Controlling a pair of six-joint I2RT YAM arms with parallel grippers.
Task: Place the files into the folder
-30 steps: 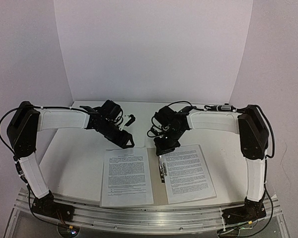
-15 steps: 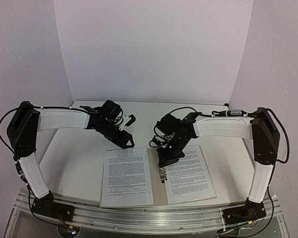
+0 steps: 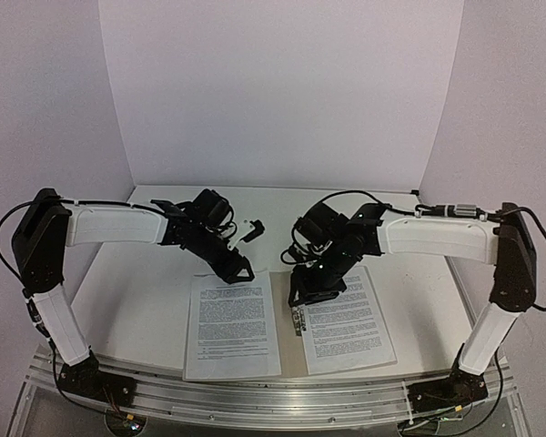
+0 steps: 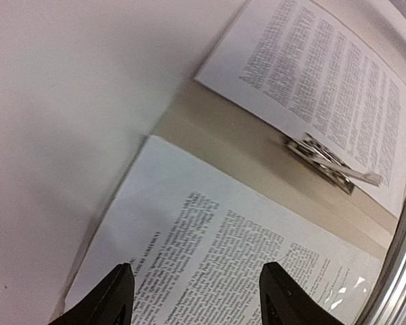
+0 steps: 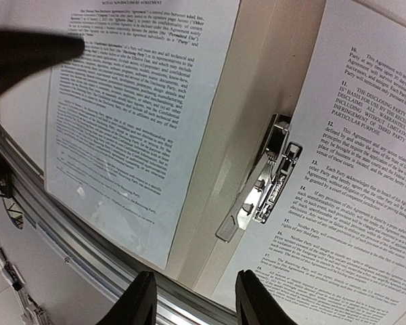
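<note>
Lying on the open folder point(image 5: 257, 88), 2 files point(image 5: 132, 115) flank its metal fastener point(image 5: 264, 183).

R gripper point(image 5: 197, 288) jaws spread apart; L gripper point(image 4: 199, 271) shifted right.

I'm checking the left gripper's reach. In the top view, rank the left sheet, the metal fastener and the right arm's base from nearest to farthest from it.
1. Left sheet, its top edge just under the left gripper.
2. Metal fastener, off to the right.
3. Right arm's base, far right at the near edge.
</note>
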